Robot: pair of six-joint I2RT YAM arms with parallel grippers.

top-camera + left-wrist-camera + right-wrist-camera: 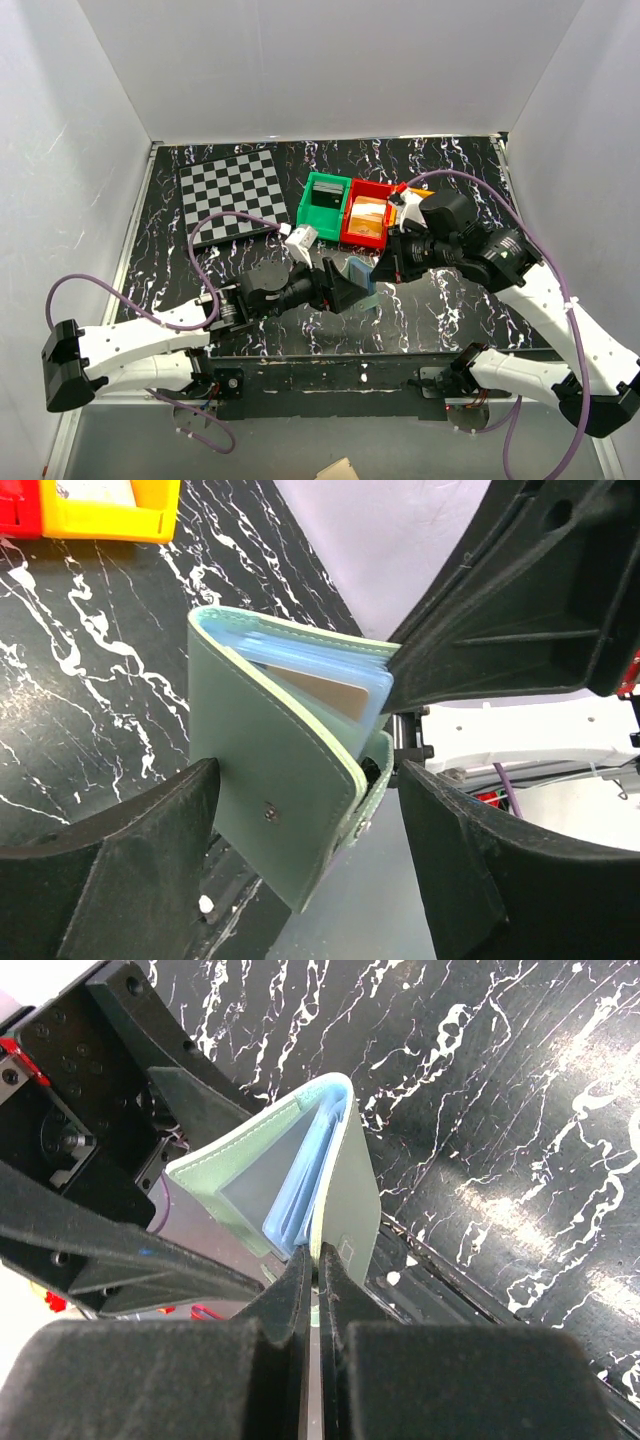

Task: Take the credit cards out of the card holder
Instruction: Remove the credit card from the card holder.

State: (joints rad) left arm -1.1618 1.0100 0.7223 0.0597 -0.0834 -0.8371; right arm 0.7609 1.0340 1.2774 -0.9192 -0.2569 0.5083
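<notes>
Sage-green card holder (pixel 280 780), credit card (pixel 325 692) tucked inside, pinched by right hand (pixel 318 1268).

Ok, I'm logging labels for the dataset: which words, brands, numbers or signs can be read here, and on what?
None can be read. The card holder shows only a plain snap; the card peeking from it looks blank; the red bin, green bin and checkerboard show no print.
</notes>
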